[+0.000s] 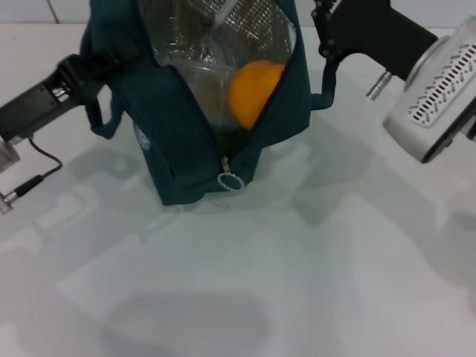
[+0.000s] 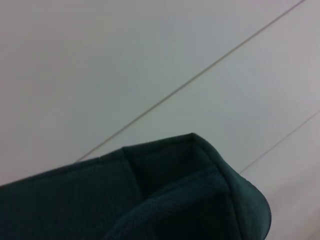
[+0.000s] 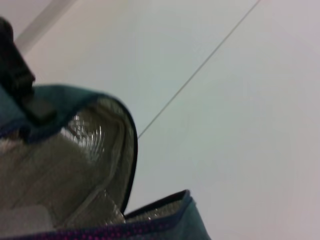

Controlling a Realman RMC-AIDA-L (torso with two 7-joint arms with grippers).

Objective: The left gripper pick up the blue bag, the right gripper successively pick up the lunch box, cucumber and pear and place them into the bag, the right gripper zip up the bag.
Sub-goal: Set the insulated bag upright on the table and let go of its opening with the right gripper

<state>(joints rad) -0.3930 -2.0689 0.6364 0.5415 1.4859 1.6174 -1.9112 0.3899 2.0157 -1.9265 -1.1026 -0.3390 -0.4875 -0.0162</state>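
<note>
The blue bag (image 1: pixel 186 141) stands open on the white table, its foil lining (image 1: pixel 245 30) showing. Inside, the orange-yellow pear rests against the near wall. Left of it lies the clear lunch box (image 1: pixel 195 83). The cucumber (image 1: pixel 229 137) shows only as a dark green patch under the pear. The ring zip pull (image 1: pixel 230 181) hangs at the low end of the open zip. My left gripper (image 1: pixel 88 73) is shut on the bag's left side, by a handle (image 1: pixel 103 123). My right gripper (image 1: pixel 321 31) holds the bag's upper right rim. Bag fabric (image 2: pixel 165 195) fills the bottom of the left wrist view, and the right wrist view looks into the bag's mouth (image 3: pixel 85 150).
The white table (image 1: pixel 312 268) spreads out in front of the bag. A cable (image 1: pixel 37 175) hangs from the left arm at the left edge. The right arm's silver wrist (image 1: pixel 439 89) stands to the right of the bag.
</note>
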